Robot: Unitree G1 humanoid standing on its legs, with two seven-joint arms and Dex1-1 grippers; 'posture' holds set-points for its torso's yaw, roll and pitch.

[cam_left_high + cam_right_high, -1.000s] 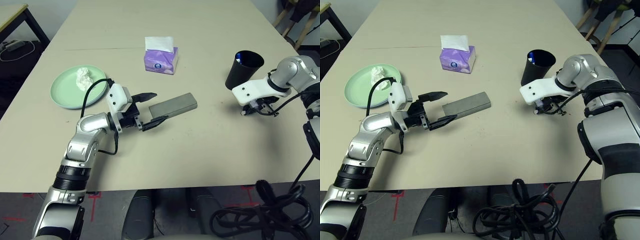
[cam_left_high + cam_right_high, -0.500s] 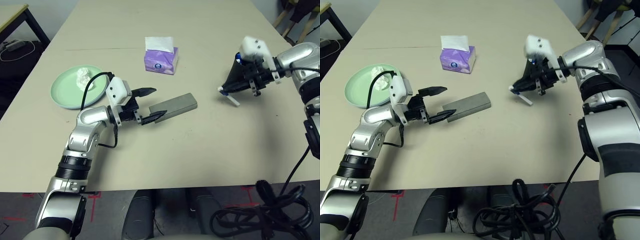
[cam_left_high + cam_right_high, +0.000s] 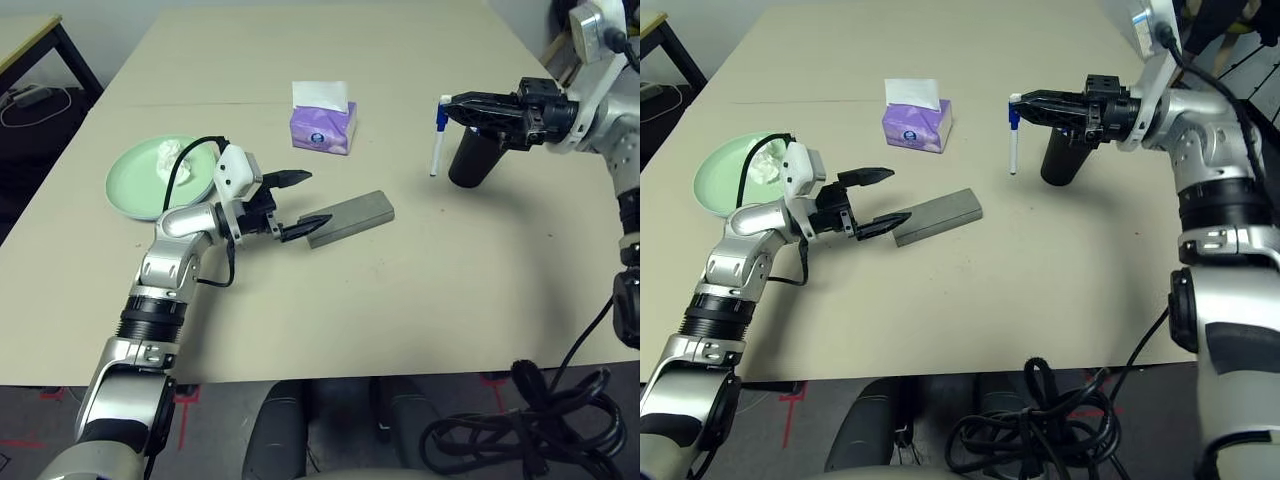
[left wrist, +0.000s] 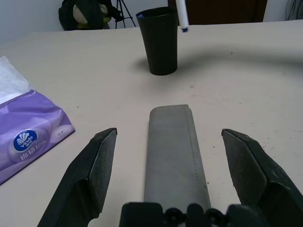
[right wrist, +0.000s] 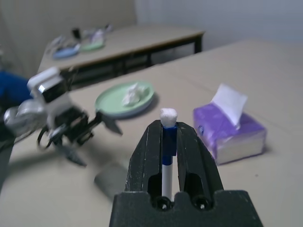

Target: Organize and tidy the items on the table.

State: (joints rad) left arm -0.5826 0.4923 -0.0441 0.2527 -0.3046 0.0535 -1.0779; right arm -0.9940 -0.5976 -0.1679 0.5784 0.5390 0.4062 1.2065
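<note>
I have the right gripper (image 3: pixel 1018 105) pinching the pen (image 3: pixel 1013 133) upright, clear of the table (image 3: pixel 420 300) beside the cup (image 3: pixel 474 160), presumably to drop it in, while the left gripper (image 3: pixel 300 203) hangs spread wide above the case (image 3: pixel 350 217) end, idle
</note>
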